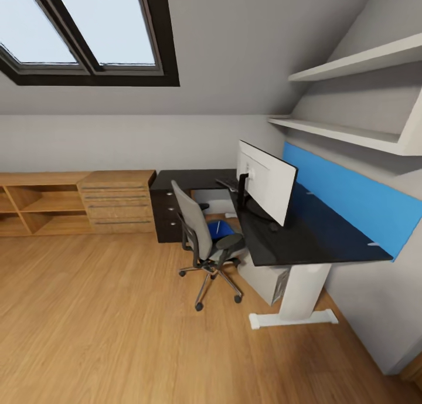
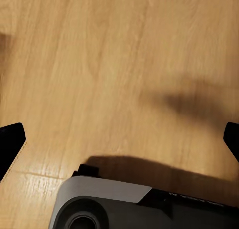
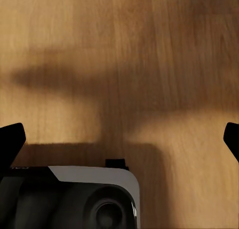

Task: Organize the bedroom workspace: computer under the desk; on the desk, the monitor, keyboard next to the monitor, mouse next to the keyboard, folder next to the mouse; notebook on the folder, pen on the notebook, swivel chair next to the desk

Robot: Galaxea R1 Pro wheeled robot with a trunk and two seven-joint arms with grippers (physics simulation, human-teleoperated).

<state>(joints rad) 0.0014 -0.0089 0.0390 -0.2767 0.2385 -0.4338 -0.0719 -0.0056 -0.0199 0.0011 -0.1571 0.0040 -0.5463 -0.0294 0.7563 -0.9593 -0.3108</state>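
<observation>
The desk (image 1: 316,240) with its glossy black top runs along the right wall. The monitor (image 1: 266,181) stands on it, white back toward me. A slim dark shape that looks like the keyboard (image 1: 227,183) lies on the desk beyond the monitor. The light grey computer (image 1: 266,279) sits under the desk. The swivel chair (image 1: 202,231) stands in front of the desk with the blue folder (image 1: 217,228) on its seat. Both wrist views look down at the wooden floor: my left gripper (image 2: 119,139) and right gripper (image 3: 119,139) are open and hold nothing.
A light wooden chest of drawers (image 1: 117,202) and low open shelves (image 1: 38,207) line the far wall. The desk's black drawer unit (image 1: 166,216) stands beside the chest. A blue wall panel (image 1: 357,202) and white shelves (image 1: 351,134) hang above the desk. Wooden floor (image 1: 105,322) stretches ahead.
</observation>
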